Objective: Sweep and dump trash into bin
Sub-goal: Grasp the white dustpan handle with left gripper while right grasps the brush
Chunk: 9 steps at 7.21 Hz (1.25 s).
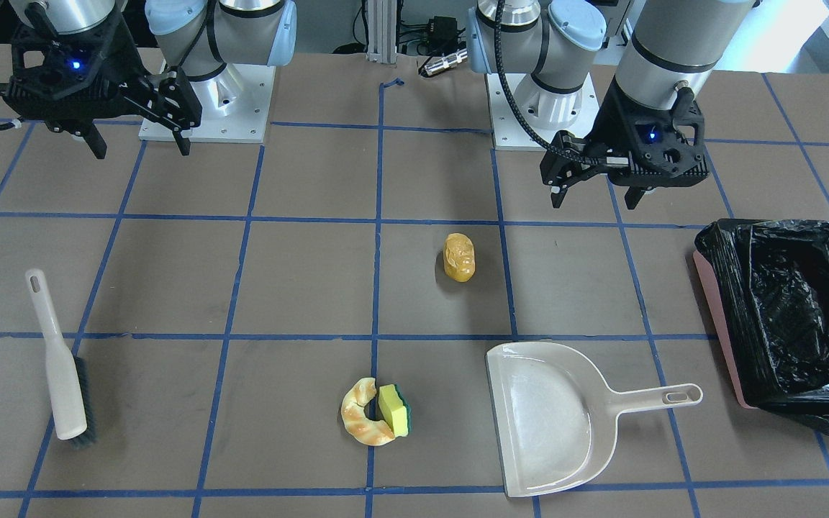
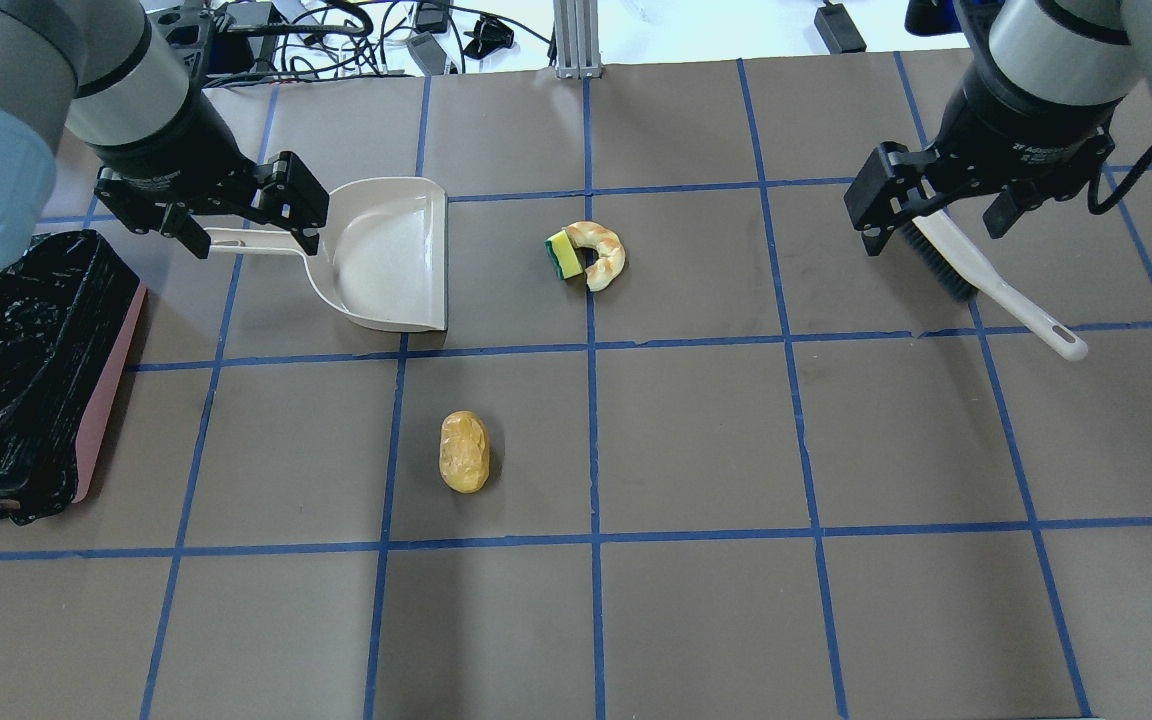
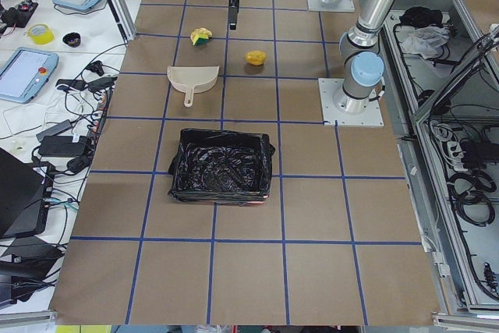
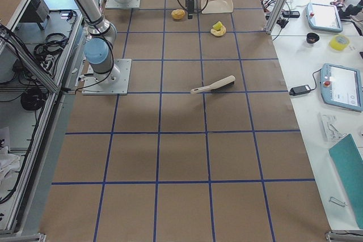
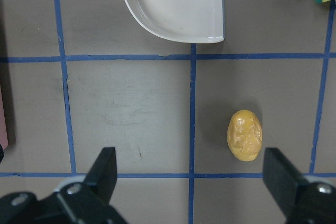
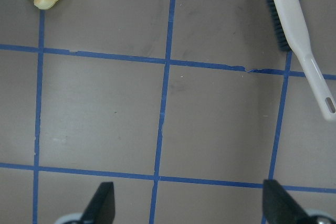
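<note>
The trash lies loose on the table: a golden croissant (image 1: 360, 421) touching a yellow-green sponge (image 1: 394, 410), and an amber bread lump (image 1: 459, 257) apart from them. The pink bin (image 1: 717, 316) lined with a black bag stands at the table's end on my left. My left gripper (image 2: 254, 243) is open and empty, raised over bare table near the bread lump. In the left wrist view the lump (image 5: 244, 135) lies between its fingers' lines. My right gripper (image 2: 934, 237) is open and empty, raised over bare table to one side of the brush.
An empty beige dustpan (image 2: 386, 255) lies flat, handle toward the bin (image 2: 106, 400). A beige hand brush (image 2: 976, 280) with dark bristles lies on the table's right side. Both arm bases stand at the robot's edge. Blue tape lines grid the brown table.
</note>
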{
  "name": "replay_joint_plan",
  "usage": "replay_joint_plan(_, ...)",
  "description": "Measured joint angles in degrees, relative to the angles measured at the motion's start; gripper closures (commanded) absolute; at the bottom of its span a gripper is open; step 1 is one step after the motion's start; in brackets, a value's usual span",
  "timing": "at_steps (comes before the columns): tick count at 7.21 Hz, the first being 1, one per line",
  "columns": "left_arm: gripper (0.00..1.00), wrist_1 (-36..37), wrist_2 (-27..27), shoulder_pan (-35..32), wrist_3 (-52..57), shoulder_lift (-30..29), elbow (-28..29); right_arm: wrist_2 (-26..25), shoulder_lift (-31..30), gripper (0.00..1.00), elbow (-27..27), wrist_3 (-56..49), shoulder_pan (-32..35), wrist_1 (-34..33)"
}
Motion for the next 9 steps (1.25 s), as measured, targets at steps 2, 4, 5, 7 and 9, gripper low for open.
replay_joint_plan(2, 0.0, 0.0, 0.0, 0.0, 0.0, -0.1, 0.1, -0.1, 0.1, 0.0, 0.0, 0.0, 0.0, 0.0)
replay_joint_plan(4, 0.0, 0.7, 0.3, 0.7, 0.1, -1.2, 0.2, -0.2, 0.2, 0.0, -0.3, -0.2, -0.1, -0.1)
replay_joint_plan(5, 0.0, 2.0, 0.5, 1.3, -0.3, -1.8, 0.3, -0.5, 0.2, 0.0, -1.0, -0.5, -0.2, -0.3)
replay_joint_plan(7, 0.0, 5.0, 0.8, 3.5, -11.5, -2.8, 0.4, -0.8, 1.6, 0.0, -2.2, -0.8, -0.4, 1.3)
replay_joint_plan(9, 0.0, 7.0, 0.7, 8.4, -32.3, -4.6, 0.2, -1.6, 8.3, 0.0, -0.6, -4.4, -0.6, 1.9)
